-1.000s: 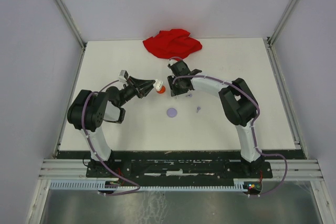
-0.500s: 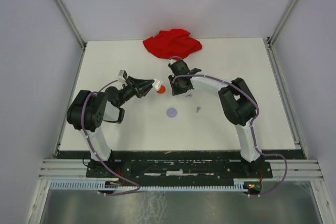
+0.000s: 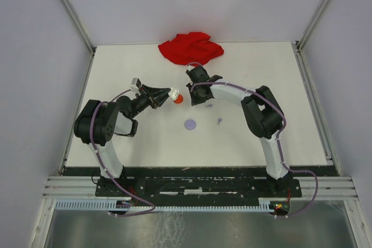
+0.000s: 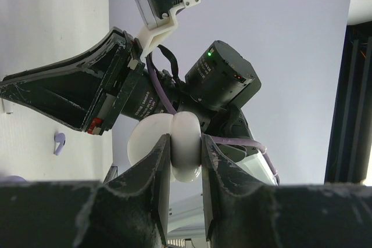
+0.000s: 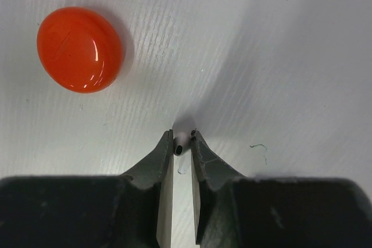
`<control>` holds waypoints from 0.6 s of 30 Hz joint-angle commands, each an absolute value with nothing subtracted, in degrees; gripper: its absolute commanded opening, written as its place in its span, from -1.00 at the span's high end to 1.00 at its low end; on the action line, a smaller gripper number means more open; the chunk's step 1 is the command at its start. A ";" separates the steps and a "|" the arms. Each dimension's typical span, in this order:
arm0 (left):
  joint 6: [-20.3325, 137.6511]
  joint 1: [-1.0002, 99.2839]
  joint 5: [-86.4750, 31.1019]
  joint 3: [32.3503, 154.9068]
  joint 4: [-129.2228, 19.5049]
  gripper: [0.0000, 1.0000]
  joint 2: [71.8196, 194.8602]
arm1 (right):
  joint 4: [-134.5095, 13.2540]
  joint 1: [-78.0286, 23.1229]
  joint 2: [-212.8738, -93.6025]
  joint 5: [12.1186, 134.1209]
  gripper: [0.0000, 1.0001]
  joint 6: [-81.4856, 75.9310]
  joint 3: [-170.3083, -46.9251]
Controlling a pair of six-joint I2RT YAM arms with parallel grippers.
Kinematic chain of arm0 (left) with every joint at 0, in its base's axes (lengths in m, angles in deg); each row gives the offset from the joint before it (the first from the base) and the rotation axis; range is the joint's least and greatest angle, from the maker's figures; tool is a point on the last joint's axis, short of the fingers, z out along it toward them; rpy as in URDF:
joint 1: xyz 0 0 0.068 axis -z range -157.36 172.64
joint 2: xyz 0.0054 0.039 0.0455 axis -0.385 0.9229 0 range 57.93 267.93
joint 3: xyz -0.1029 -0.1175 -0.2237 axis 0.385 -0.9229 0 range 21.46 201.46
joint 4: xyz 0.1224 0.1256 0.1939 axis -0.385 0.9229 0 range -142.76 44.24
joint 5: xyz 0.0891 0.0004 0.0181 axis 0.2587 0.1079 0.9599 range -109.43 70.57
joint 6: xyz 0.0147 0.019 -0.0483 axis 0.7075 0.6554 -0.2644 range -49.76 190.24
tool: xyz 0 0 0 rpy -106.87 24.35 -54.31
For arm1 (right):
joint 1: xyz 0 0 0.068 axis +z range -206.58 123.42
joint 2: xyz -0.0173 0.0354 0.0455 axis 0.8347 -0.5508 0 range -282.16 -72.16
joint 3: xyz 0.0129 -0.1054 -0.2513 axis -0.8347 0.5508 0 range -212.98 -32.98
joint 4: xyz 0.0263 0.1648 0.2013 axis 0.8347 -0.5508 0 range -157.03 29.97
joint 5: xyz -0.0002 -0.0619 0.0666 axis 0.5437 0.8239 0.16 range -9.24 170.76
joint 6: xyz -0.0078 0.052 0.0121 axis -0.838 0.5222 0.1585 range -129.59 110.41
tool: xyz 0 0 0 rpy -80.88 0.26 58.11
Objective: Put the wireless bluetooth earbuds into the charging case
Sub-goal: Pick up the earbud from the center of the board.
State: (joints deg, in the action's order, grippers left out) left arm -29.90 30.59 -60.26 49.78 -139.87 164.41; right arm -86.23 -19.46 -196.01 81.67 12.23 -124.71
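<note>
The right gripper [image 5: 182, 139] is down at the table [image 5: 279, 56], its jaws drawn almost together on a tiny pale piece with a dark end. From its slim, stem-like shape this is most likely a white earbud [image 5: 181, 147]. It sits right at the fingertips and appears to rest on the surface rather than hang in the air. A glossy red disc [image 5: 80, 49] lies ahead of these jaws and off to their left, well apart from them.

The left gripper [image 4: 186, 143] is raised and clamps a white charging case [image 4: 186, 166] between its jaws, the two rounded halves bulging out past the fingertips. Whether the case holds anything cannot be seen.

A lavender earbud [image 4: 59, 142] lies loose on the table beyond the left jaws, off to their left. A lavender disc [image 3: 190, 124] lies near it, on the base side of both grippers. A second lavender earbud lies loose on the table.

The task looks to be at an early stage: no earbud is visibly seated. The pinched white earbud has yet to be lifted, carried across to the held case and pushed in, and the lavender ones wait after that.
</note>
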 commanded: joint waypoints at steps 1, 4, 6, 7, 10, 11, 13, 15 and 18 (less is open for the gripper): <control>-31.38 30.28 -61.26 49.54 -145.88 0.94 163.01 | -86.20 -19.08 -196.25 83.59 0.64 11.88 -126.64; -31.26 30.29 -61.26 49.75 -145.91 0.94 163.45 | -85.28 -19.10 -195.01 84.69 0.65 11.15 -125.91; -31.43 30.25 -61.26 50.00 -145.88 0.94 164.09 | -84.08 -19.05 -194.20 85.44 0.67 10.67 -125.24; -31.52 30.29 -61.26 50.06 -146.12 0.94 164.32 | -83.84 -19.12 -193.86 85.77 0.69 10.40 -125.10; -31.40 30.28 -61.09 49.94 -146.10 0.94 164.46 | -82.10 -19.07 -192.30 86.76 0.75 9.48 -124.39; -31.44 30.24 -61.09 49.88 -146.13 0.94 164.39 | -81.43 -19.10 -191.63 87.15 0.76 9.14 -123.94; -31.38 30.26 -61.09 49.80 -146.13 0.94 164.29 | -79.55 -19.13 -189.68 87.93 0.77 8.71 -122.62; -31.42 30.24 -61.18 49.84 -146.12 0.94 164.43 | -76.80 -19.13 -187.28 88.56 0.78 8.24 -120.70; -31.54 30.26 -61.57 50.04 -146.15 0.94 164.69 | -71.22 -19.12 -183.05 89.02 0.83 7.32 -116.47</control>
State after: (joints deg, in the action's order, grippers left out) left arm -29.92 30.59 -60.26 49.78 -139.89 164.41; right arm -80.59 -19.28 -191.66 86.59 9.37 -119.96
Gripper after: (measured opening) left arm 0.305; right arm 0.195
